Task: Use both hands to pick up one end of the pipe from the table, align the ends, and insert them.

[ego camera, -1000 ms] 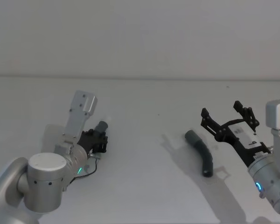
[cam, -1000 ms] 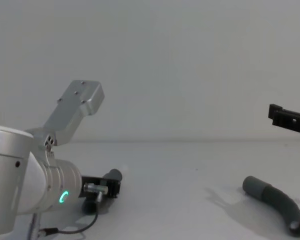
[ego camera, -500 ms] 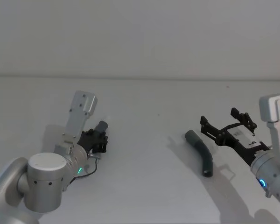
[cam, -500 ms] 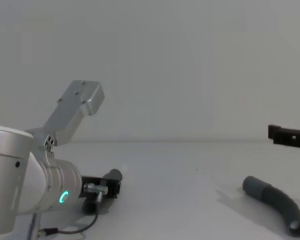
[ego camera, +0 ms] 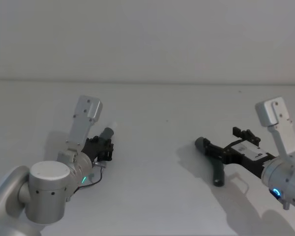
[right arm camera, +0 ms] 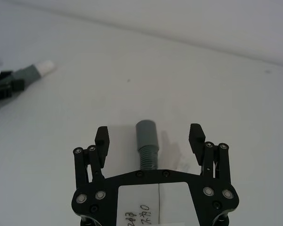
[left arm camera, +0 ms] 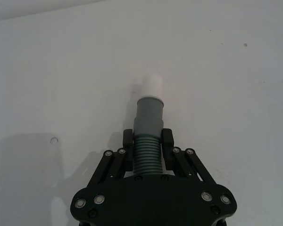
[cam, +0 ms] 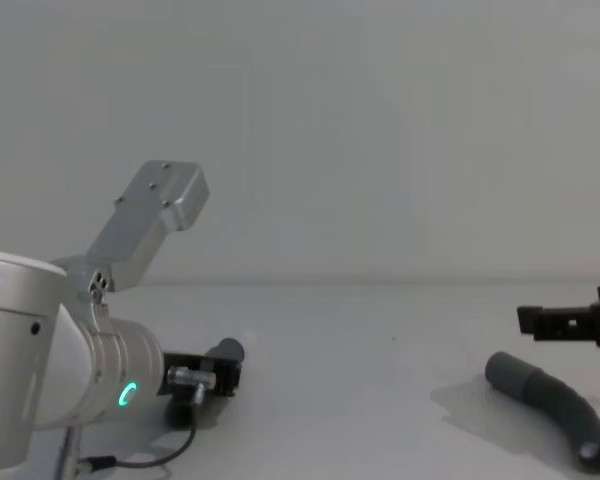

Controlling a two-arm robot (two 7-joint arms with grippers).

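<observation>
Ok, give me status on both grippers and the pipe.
Left gripper shut on white-tipped hose piece. Right gripper open, jaws straddling second hose piece on table. Nothing between them.

The desk [ego camera: 152, 206] is plain matte white-grey, with a few small marks. The left hose [left arm camera: 147, 157] is dark grey with fine ribs. The left cuff [left arm camera: 149, 115] is smooth mid-grey and its tip [left arm camera: 153, 87] is white. The right hose [cam: 560, 406] is the same ribbed dark grey, and the right cuff [right arm camera: 146, 132] is smooth grey. The left gripper [left arm camera: 147, 137] and right gripper [right arm camera: 150, 134] are black, dotted with small silver rivets [left arm camera: 206, 196]. The right one carries a white label [right arm camera: 155, 200] with black handwriting. The left wrist [cam: 80, 380] is silver with a green light [cam: 127, 394]. The right wrist [ego camera: 285, 183] is silver with a blue light [ego camera: 274, 195].
</observation>
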